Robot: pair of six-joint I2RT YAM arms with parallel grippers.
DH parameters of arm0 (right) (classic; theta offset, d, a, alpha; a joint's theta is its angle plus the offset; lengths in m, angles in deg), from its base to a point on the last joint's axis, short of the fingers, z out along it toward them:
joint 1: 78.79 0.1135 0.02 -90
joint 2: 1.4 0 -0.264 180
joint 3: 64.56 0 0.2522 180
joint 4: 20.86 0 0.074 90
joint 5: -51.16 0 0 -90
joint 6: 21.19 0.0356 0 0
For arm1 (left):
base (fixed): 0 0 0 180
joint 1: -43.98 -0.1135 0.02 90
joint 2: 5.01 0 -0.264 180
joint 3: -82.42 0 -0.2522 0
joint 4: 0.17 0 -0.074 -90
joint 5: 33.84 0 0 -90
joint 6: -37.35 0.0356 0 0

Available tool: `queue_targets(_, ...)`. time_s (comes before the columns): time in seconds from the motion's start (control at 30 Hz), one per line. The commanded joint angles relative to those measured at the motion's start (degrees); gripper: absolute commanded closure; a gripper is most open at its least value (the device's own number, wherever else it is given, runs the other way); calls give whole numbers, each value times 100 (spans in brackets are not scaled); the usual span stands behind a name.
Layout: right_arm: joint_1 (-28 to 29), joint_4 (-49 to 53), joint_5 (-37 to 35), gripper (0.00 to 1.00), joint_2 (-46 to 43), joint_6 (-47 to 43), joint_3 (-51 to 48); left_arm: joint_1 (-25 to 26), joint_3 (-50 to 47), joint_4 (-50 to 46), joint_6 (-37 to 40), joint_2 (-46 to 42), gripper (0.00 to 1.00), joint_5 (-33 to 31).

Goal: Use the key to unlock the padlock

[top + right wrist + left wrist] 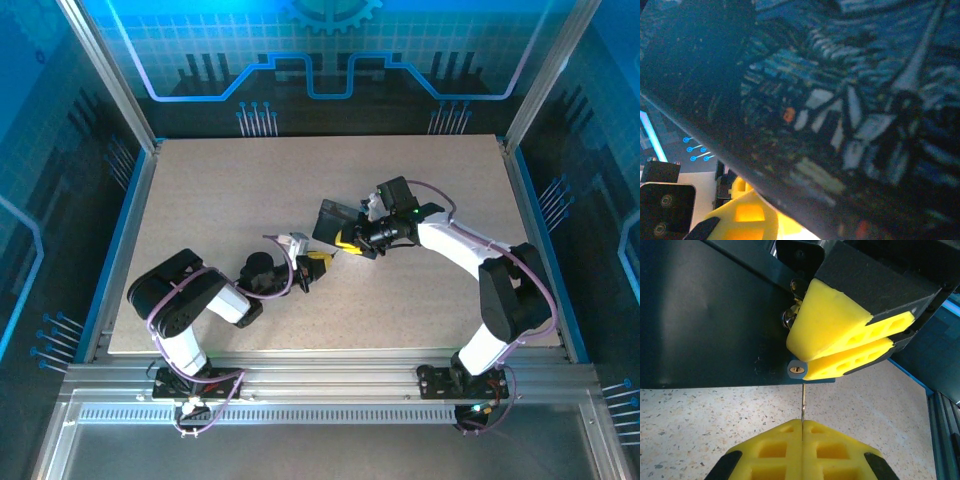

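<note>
The small bluish padlock is clamped between the yellow fingers of my right gripper, keyhole end facing out. Its silvery shackle pokes out behind the upper finger. My left gripper is shut on the thin grey key. The blade stands upright, with its tip just below the keyhole and slightly to the right. From above, the left gripper and right gripper meet near the table's middle. One yellow finger of the right gripper shows under the tin.
A dark-blue tin with a starry painting stands right behind the padlock. Its plain side faces the left wrist camera and its painted face looms close in the right wrist view. The speckled table has metal rails along its edges.
</note>
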Motion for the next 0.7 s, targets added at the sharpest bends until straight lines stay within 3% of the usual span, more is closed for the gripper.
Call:
queue_targets(0.0, -60, 49, 251, 100, 54, -162, 217, 20, 85, 223, 199, -92, 100, -12)
queue_targets(0.67, -56, 103, 303, 100, 51, -214, 174, -84, 168, 220, 141, -66, 100, -68)
